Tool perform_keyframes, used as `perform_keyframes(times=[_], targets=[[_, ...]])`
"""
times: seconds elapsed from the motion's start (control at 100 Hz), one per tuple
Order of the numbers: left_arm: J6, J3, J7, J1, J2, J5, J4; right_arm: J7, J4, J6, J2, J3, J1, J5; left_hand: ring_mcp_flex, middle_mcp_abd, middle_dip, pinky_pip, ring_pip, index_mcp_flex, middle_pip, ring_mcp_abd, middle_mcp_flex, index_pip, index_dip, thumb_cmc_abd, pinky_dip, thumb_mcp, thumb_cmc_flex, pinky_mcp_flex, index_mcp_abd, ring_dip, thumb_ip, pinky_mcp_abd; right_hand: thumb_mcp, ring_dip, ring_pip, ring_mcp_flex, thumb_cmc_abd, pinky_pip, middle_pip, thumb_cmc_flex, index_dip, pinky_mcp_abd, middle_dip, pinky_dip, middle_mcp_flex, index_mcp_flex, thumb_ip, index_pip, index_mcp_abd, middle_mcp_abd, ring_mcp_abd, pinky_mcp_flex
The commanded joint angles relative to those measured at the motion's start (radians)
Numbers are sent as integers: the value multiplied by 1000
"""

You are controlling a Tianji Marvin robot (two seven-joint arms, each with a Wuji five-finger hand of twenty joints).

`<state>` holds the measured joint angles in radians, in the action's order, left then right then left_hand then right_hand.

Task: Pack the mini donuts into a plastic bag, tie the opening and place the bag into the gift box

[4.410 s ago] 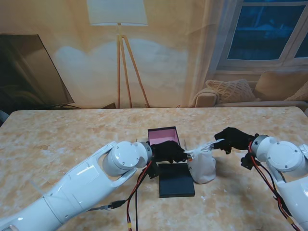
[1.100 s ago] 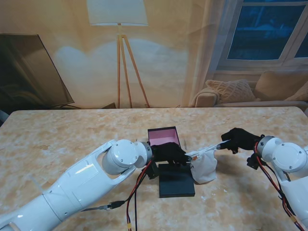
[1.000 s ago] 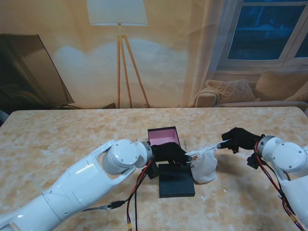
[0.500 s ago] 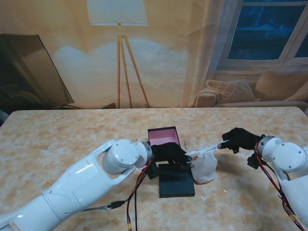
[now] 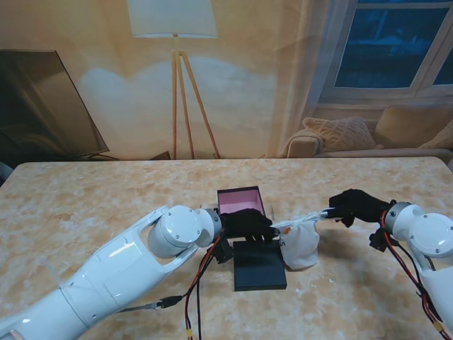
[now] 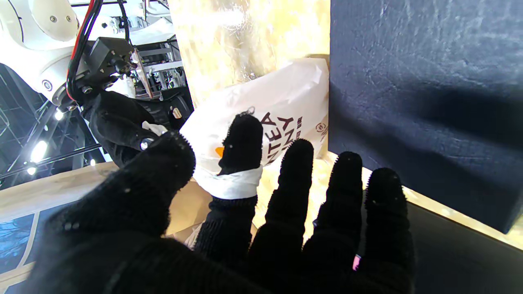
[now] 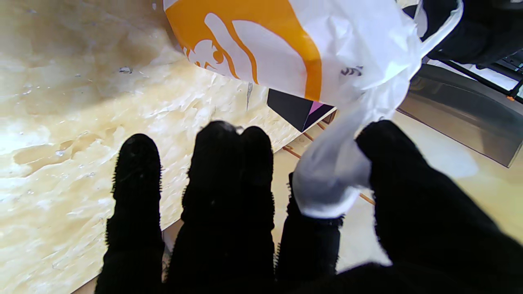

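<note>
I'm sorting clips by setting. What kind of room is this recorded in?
Probably a living room, maybe staged: a tripod floor lamp by the wall, a sofa with a cushion under a window, and a marble-look table.

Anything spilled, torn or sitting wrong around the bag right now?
Nothing stands out. The plastic bag looks intact, its handles stretched between the left hand and right hand, beside the black lid. No donuts are visible outside it.
</note>
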<state>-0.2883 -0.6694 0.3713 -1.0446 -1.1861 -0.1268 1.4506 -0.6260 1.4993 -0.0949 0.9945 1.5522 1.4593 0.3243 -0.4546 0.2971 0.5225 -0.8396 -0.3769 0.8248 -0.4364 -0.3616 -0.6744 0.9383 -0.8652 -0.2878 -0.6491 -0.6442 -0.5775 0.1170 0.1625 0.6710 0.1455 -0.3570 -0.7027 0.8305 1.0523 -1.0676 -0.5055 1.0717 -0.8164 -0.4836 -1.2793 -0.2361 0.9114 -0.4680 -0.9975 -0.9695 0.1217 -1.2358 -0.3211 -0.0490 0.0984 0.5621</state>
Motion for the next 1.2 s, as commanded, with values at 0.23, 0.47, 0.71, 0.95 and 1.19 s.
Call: perform_keyframes(times=[0.23,0.47,0.71,0.95,1.19], targets=[[-3,-11,7,-18,8,10,34,-54,39,-15,-10,13,33,-14,-23,-9,-15,-29,-50,-77,15,-6,34,-242,168,-2,-34,-10,19,4,19,47,-8,6,95,-45,-125,81,-21,-25,142,-52,326,-17,-84,-42,67,182,72,307,22,45,-35,-50],[-10,-19,12,-24,14,12,57,-58,84,-45,-13,32,68,-19,-60,-1,-17,-54,-93,-78,15,-8,31,-420,269,0,-46,-9,24,24,58,94,-10,1,128,-59,-171,108,37,-31,187,-54,476,-17,-113,-54,97,312,45,470,95,47,-47,-63],[-14,-32,13,-40,20,15,84,-35,127,-84,-14,47,97,37,-84,17,-26,-88,-138,-54,23,-19,37,-536,324,3,-59,1,28,41,93,129,-11,-4,167,-78,-227,168,93,-42,234,-50,482,-20,-135,-59,161,326,15,543,139,80,-75,-88],[-22,-45,8,-57,30,46,124,-12,145,-109,-12,62,113,82,-85,42,-45,-129,-150,-25,44,-33,46,-616,352,0,-68,1,34,65,124,132,-10,-4,199,-132,-373,285,156,-75,349,-26,485,-38,-192,-69,271,349,-51,708,228,141,-137,-151],[-21,-61,-59,-86,25,107,155,22,145,-117,-6,75,115,95,-99,56,-49,-187,-183,10,35,-46,35,-651,357,-6,-82,-6,26,105,150,142,-8,2,225,-199,-509,350,174,-95,449,-28,503,-55,-264,-80,330,387,-55,789,262,178,-181,-201]])
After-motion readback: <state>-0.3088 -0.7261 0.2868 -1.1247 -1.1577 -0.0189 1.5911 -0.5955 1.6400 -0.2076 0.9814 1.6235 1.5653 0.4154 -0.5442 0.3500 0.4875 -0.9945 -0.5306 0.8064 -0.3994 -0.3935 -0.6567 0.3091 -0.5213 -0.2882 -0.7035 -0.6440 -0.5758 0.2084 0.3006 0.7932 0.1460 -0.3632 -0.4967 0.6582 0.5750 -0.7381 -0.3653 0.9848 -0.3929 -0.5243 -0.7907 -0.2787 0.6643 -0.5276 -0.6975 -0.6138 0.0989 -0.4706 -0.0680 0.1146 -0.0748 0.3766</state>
